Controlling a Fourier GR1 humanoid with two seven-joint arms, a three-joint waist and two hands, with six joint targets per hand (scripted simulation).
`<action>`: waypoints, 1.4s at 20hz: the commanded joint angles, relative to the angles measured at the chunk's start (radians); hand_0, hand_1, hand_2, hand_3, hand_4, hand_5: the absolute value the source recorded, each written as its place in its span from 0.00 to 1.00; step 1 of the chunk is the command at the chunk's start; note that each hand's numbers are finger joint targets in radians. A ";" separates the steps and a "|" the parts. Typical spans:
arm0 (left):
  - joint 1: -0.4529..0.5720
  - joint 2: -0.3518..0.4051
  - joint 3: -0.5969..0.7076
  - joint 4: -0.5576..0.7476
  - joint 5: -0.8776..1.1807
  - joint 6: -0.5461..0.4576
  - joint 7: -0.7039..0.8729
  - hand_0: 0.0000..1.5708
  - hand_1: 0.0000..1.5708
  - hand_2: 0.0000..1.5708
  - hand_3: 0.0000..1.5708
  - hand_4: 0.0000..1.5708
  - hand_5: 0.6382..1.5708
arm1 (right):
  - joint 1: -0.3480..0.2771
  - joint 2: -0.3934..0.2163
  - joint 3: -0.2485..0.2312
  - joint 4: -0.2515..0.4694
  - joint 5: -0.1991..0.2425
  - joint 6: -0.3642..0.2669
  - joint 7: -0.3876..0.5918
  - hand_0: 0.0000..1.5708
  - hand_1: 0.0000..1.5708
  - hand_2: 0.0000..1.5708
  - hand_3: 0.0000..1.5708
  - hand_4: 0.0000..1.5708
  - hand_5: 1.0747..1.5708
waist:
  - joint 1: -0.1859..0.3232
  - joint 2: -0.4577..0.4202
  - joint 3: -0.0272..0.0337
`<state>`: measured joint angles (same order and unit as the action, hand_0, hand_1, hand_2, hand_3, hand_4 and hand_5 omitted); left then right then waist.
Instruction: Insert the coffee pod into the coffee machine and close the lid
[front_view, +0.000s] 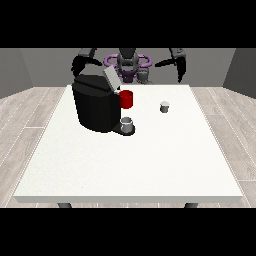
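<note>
Hand (181, 70) raised — pod (164, 106) upright.

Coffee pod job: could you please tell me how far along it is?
Done: the black coffee machine's grey lid stands open. In hand: nothing; the small grey coffee pod sits alone on the white table, both hands raised away from it. Left: pick up, insert, close the lid.

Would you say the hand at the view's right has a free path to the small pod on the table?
Probably yes: the hand at the view's right hangs above the far edge, the coffee pod stands alone in front of it, and the coffee machine sits well aside.
</note>
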<state>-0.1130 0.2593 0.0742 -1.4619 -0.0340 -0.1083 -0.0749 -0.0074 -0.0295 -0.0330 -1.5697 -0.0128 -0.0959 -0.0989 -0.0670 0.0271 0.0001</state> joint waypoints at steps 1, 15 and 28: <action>-0.096 0.047 0.057 0.140 0.004 -0.034 -0.027 0.00 0.00 0.00 0.00 0.00 1.00 | -0.041 -0.008 0.003 -0.024 0.004 -0.001 0.019 0.00 0.00 0.00 0.00 0.11 1.00 | -0.044 0.059 -0.0005; -0.339 0.099 0.092 0.505 -0.100 -0.007 -0.016 0.00 0.00 0.00 0.00 0.00 1.00 | -0.165 0.021 0.033 0.032 0.018 -0.024 0.036 0.00 0.00 0.00 0.00 0.21 1.00 | -0.073 0.167 -0.0005; -0.386 0.096 0.020 0.675 -0.271 0.021 -0.042 0.41 0.41 0.46 0.22 0.00 1.00 | -0.189 0.002 0.000 0.162 0.043 -0.067 0.071 0.00 0.00 0.00 0.00 0.27 1.00 | -0.045 0.122 -0.0003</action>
<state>-0.4701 0.3495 0.0882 -0.8552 -0.2761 -0.0936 -0.1110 -0.1853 -0.0246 -0.0293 -1.4332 0.0202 -0.1527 -0.0386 -0.1126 0.1524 -0.0002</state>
